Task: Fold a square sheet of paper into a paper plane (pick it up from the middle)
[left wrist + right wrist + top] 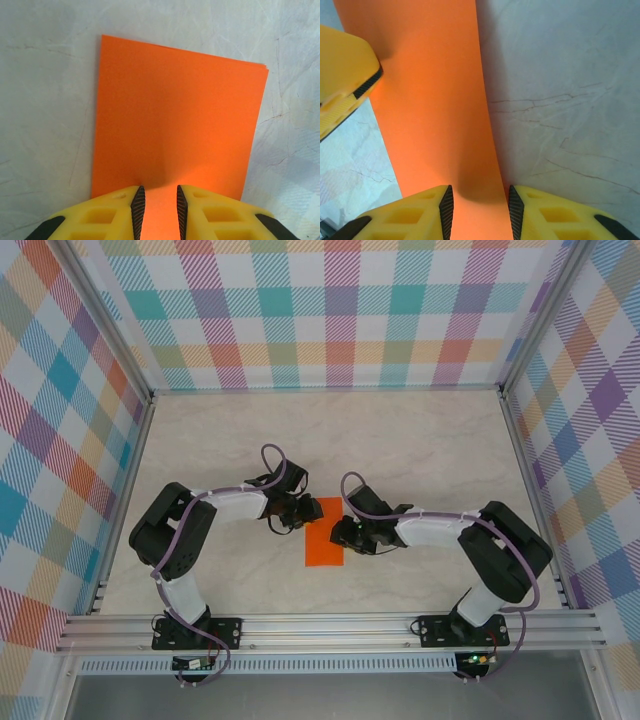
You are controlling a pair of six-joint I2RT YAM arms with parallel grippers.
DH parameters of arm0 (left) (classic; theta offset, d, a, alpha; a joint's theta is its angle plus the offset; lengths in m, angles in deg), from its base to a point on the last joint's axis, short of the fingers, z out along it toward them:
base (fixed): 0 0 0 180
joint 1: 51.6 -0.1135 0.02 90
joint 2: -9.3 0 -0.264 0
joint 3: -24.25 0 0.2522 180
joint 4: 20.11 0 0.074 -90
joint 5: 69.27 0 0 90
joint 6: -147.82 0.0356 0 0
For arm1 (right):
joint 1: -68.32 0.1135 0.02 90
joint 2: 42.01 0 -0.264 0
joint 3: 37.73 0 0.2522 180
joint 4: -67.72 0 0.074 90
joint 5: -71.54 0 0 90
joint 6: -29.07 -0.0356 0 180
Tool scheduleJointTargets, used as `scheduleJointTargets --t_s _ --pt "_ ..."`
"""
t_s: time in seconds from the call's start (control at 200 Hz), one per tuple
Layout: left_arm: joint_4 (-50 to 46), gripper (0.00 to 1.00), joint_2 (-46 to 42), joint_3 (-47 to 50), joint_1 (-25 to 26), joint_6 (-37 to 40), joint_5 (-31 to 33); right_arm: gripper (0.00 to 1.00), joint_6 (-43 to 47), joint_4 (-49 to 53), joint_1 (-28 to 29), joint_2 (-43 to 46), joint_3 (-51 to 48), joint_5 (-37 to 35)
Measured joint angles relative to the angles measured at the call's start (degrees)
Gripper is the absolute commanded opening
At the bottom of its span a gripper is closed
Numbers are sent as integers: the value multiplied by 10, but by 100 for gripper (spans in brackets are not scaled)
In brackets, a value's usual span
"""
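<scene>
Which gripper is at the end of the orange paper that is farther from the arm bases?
The left gripper, at the far left corner of the square sheet of paper; the right gripper sits midway along its right edge.

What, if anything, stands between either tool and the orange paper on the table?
Nothing visible does. The left tool and the right tool are both at the orange paper, one on each side of it. The sheet shows in the gap between each tool's parted fingers, with no other object between them.

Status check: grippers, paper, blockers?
Left gripper and right gripper part-open, astride the square sheet of paper from opposite sides. Paper down on table, narrow rectangle. No blockers seen.
</scene>
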Motion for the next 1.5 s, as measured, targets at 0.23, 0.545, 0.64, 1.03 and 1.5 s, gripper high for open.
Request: scheduleJointTargets --t_s 0.23,0.545,0.64,1.03,1.5 --pt "0 27 0 0 0 0 0 40 3 -9 0 -2 0 8" --pt "0 27 0 0 0 0 0 50 -1 -76 9 -6 0 42" --pt "0 27 -1 0 0 0 0 51 -11 -81 0 -6 0 41" --pt "0 28 -1 0 0 0 0 40 5 -92 -41 -6 -5 74" --pt "-27 46 -103 11 0 38 2 10 22 -60 -56 -51 12 105"
